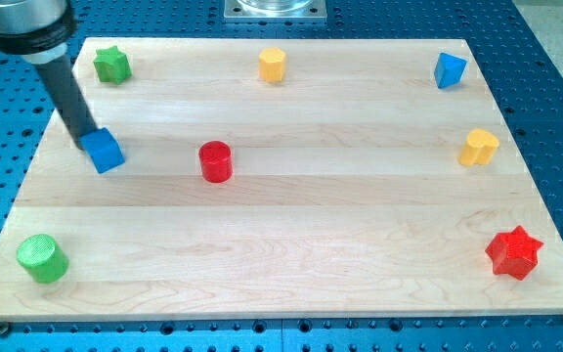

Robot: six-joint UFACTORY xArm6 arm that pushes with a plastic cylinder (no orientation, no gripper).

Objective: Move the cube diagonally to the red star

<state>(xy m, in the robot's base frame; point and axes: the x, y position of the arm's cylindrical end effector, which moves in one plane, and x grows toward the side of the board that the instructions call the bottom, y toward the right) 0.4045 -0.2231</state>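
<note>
A blue cube [104, 151] sits on the wooden board at the view's left, a little above mid-height. My tip [83, 135] touches the cube's upper-left corner, with the dark rod slanting up to the view's top left. The red star [513, 251] lies far away at the view's bottom right corner of the board. A red cylinder [215, 160] stands just right of the cube, between the cube and the star's side.
A green star [111, 65] is at top left, a yellow hexagonal block [273, 65] at top centre, another blue block [449, 69] at top right, a yellow heart-like block [478, 147] at right, a green cylinder [42, 258] at bottom left. The board [291, 235] lies on a blue perforated table.
</note>
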